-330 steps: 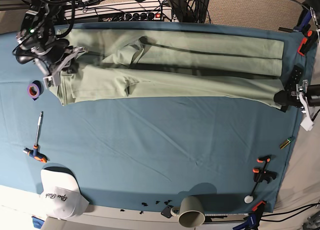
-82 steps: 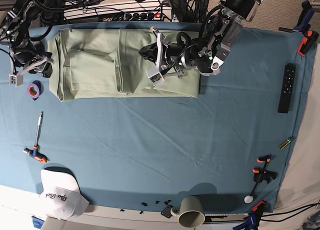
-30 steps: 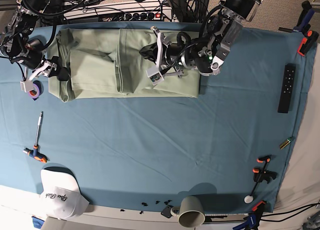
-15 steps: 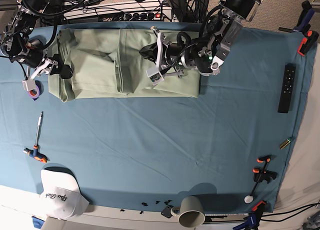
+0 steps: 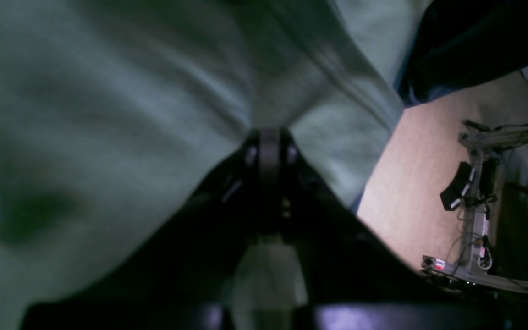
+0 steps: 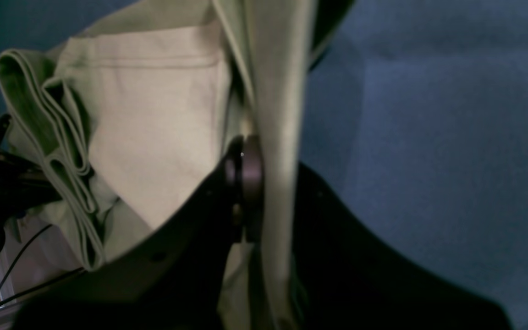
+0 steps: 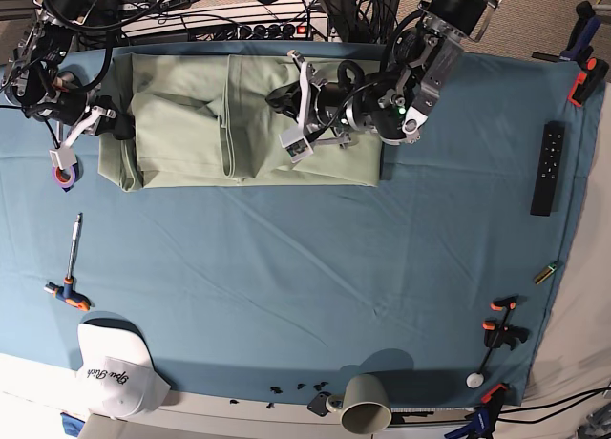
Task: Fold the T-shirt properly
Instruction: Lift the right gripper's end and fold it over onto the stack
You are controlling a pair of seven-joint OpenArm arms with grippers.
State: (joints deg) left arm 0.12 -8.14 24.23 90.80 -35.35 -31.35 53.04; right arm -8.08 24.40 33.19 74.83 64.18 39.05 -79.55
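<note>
The pale green T-shirt (image 7: 191, 124) lies folded into a long band at the back of the blue table cloth (image 7: 315, 267). My left gripper (image 7: 277, 101) rests on the band's middle. In the left wrist view the left gripper (image 5: 268, 137) is shut, and the T-shirt (image 5: 108, 91) puckers at its tips. At the band's left end my right gripper (image 7: 113, 126) holds the edge. The right wrist view shows the right gripper (image 6: 257, 160) shut on a hanging fold of the T-shirt (image 6: 154, 114), with stacked layers at the left.
A purple tape roll (image 7: 64, 175), a screwdriver (image 7: 73, 267) and a white cap (image 7: 115, 367) lie on the left. A mug (image 7: 363, 406) stands at the front edge. A remote (image 7: 546, 169) and clamps (image 7: 501, 334) are on the right. Cables and a power strip (image 7: 258, 29) run behind.
My right gripper has moved in to the shirt's left edge and shut on it; that end now looks slightly lifted. The left arm has moved across to the shirt's middle.
</note>
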